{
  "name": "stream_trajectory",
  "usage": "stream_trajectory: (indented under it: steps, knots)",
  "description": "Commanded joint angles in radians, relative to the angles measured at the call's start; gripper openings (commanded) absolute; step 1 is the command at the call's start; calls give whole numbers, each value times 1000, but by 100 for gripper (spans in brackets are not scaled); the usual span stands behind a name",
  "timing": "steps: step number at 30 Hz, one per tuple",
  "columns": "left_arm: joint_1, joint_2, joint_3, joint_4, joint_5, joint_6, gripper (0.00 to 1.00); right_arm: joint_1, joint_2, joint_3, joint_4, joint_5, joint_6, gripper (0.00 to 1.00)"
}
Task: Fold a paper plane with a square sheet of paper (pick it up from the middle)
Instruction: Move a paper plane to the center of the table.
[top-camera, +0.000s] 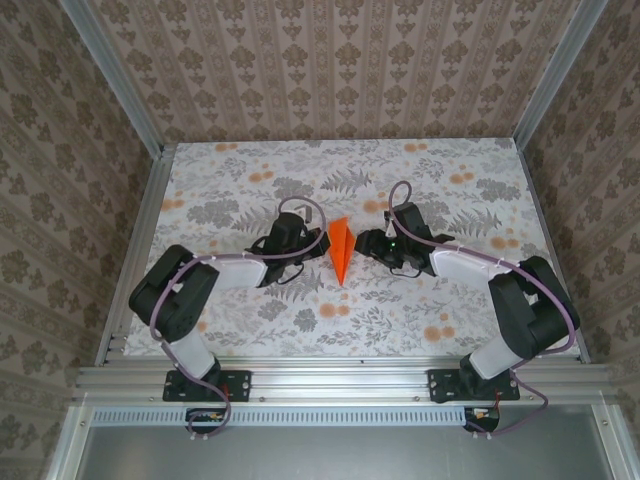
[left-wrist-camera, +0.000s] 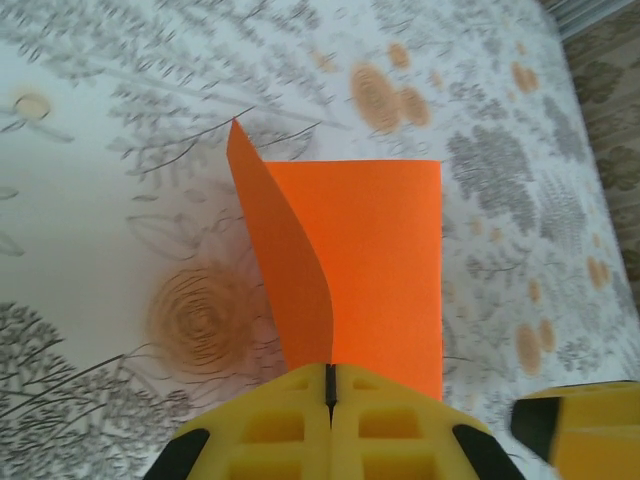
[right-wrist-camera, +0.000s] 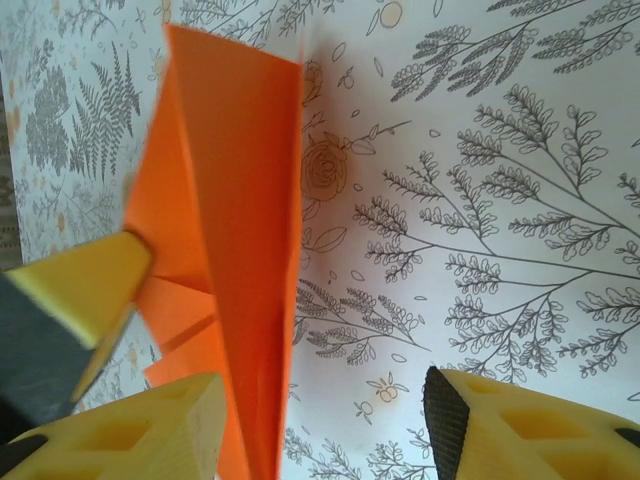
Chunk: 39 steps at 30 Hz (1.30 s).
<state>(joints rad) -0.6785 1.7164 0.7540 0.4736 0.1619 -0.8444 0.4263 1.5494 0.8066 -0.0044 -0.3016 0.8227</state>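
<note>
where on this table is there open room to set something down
Free: the far strip of table along the back wall, and the near strip before the front rail. Crowded: the middle, where left pincer and right pincer flank the paper plane.

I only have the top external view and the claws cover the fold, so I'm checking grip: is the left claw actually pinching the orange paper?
Observer: Yes; the left wrist view shows the left claw shut, fingers together on the near edge of the paper plane.
Operator: And the right claw?
Observer: The right claw is open, with the paper lying beside one finger and the other finger apart over the floral table.
Operator: Is the paper flat?
Observer: No; one flap curls upward off the rest.
</note>
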Motion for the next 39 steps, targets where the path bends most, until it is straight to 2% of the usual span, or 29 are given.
stream_trajectory:
  steps: [1,8,13,23,30,39]
  knots:
    - [16,43,-25,64,13,-38,0,3,-5,5,2,18,2,54]
    - [28,76,-47,68,-1,-69,0,35,83,129,-76,-29,-94,33]
    - [28,65,-48,56,4,-61,0,73,134,207,-131,-13,-134,26]
    - [28,66,-42,57,18,-62,0,148,176,298,-212,43,-147,24]
    - [28,69,-42,63,18,-68,0,154,260,349,-289,60,-107,30]
    - [28,69,-46,69,20,-84,0,154,289,365,-331,53,-120,34]
